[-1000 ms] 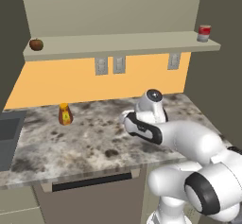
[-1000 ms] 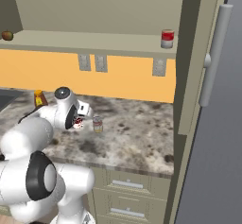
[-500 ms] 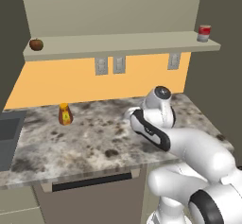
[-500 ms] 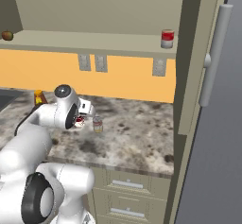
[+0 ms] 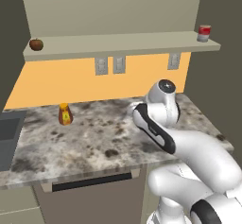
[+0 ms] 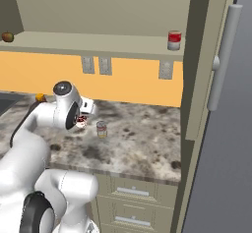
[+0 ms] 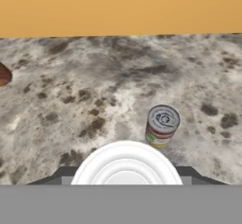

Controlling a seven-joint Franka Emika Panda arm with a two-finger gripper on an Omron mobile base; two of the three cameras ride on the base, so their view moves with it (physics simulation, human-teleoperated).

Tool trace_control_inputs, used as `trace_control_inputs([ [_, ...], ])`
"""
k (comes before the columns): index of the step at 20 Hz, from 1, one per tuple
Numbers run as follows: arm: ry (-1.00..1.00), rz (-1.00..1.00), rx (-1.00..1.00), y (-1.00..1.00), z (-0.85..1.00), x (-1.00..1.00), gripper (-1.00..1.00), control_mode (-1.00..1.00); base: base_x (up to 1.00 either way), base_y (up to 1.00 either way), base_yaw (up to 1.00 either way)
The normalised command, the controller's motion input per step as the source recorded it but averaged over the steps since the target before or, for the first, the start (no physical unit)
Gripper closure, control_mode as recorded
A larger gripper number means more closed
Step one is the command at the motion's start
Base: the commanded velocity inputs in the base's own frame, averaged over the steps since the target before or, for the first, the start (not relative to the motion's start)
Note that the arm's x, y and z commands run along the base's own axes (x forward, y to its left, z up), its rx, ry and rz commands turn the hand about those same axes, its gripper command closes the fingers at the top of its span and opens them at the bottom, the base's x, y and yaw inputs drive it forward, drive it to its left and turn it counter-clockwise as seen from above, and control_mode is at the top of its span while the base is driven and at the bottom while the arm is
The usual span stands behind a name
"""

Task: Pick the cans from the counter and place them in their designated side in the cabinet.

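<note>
Your end effector [image 6: 81, 122] is clamped on the dark red-and-white can [image 7: 125, 164], lifted off the bench [image 6: 147, 143]. Just beside it, the silver-grey can [image 7: 161, 125] stands upright on the bench. Farther up, a red-and-grey can [image 6: 174, 40] sits on the cabinet shelf board's [image 6: 98, 43] right end.

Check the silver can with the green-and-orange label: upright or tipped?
Upright: the silver can stands on the counter, round lid facing up.

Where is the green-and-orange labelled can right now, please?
The labelled can stands upright on the counter, just right of the gripper in the right base view; the hand view shows it beyond the white can top.
</note>
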Motion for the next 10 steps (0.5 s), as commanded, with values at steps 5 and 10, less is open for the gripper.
trace_control_inputs([
  [5, -0.01, 0.0, 0.0, 0.0, 0.24, -0.15, 1.0, -1.0, 0.0, 0.0, 0.0],
  [10, -0.01, 0.0, -0.01, -0.09, 0.27, -0.22, 1.0, -1.0, 0.0, 0.0, 0.0],
])
